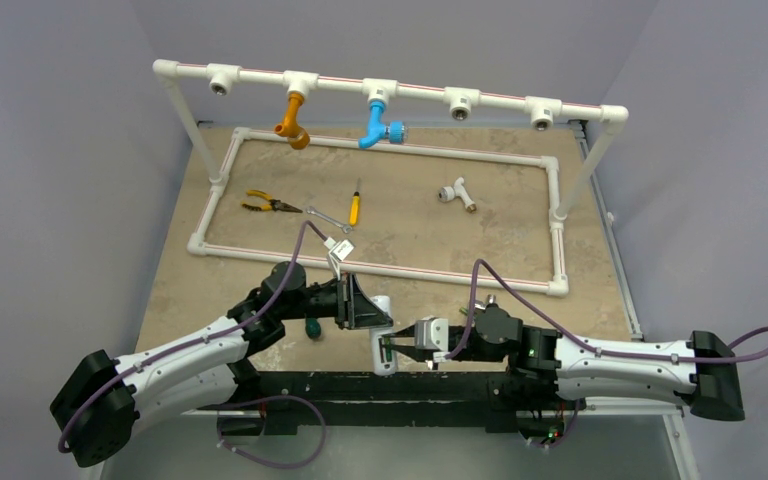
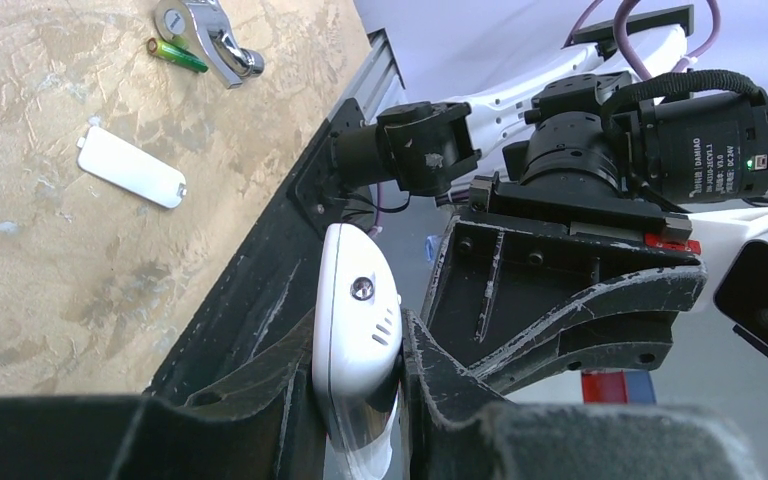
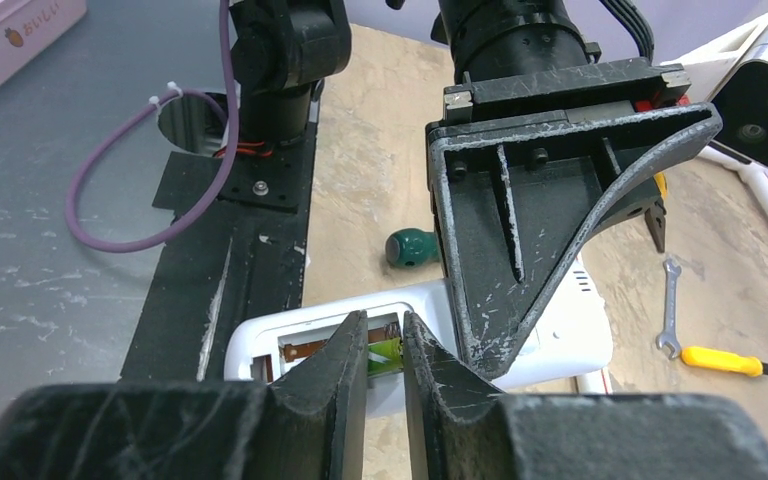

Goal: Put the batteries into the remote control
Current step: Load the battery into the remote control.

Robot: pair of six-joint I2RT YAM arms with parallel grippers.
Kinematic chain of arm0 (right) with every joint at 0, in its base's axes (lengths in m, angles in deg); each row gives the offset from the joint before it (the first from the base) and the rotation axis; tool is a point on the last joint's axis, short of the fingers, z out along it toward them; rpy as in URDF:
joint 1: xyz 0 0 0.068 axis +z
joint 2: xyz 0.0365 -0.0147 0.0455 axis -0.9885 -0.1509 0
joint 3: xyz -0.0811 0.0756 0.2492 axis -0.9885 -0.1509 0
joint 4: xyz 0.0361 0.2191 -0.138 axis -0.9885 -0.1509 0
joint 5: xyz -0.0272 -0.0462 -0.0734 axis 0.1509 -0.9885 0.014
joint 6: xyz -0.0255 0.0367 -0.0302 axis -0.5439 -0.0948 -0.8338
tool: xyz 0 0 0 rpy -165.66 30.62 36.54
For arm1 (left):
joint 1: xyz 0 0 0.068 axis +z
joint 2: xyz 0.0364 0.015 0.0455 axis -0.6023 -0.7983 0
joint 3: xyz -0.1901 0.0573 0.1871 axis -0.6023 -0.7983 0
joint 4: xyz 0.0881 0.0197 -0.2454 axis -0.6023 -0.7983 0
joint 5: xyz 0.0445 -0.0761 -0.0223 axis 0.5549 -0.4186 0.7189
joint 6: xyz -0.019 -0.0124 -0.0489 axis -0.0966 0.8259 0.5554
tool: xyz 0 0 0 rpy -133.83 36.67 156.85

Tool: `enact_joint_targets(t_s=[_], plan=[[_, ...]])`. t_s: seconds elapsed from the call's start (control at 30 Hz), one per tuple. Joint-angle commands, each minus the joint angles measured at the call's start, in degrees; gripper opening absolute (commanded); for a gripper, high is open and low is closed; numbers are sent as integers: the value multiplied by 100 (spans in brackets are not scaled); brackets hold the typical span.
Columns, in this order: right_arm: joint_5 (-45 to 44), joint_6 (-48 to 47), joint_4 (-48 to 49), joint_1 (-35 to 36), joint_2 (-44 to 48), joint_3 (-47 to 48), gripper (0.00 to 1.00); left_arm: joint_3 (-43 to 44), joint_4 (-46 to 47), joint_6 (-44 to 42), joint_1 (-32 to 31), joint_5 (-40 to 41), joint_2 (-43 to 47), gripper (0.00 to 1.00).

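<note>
My left gripper (image 2: pixel 360 372) is shut on the white remote control (image 2: pixel 355 310), holding it on edge above the table's near edge (image 1: pixel 384 345). Its plain back faces my right gripper (image 3: pixel 385 335), with the battery recess uncovered. The right gripper's tips reach into the recess, a narrow gap apart. A green battery (image 3: pixel 384 357) fills that gap and looks pinched between them. A second green battery (image 2: pixel 175 53) lies on the table beside a chrome tap-like fitting. The remote (image 3: pixel 560 330) shows behind the left gripper's black finger (image 3: pixel 520 250).
The small white cover plate (image 2: pixel 130 167) lies flat on the table. A dark-green-handled screwdriver (image 3: pixel 412 247) lies close to the remote. Further back are a yellow screwdriver (image 1: pixel 355 207), pliers (image 1: pixel 265 204), a white tee fitting (image 1: pixel 457 192) and the white pipe frame (image 1: pixel 380 90).
</note>
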Motion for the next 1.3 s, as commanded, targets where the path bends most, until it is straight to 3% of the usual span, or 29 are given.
enact_joint_targets(t_s=[0.0, 1.27], plan=[[-106, -49, -450, 23, -140, 73, 14, 98, 1080, 472, -39, -105, 131, 0], [77, 424, -1210, 23, 38, -187, 7, 205, 853, 544, -39, 131, 321, 0]])
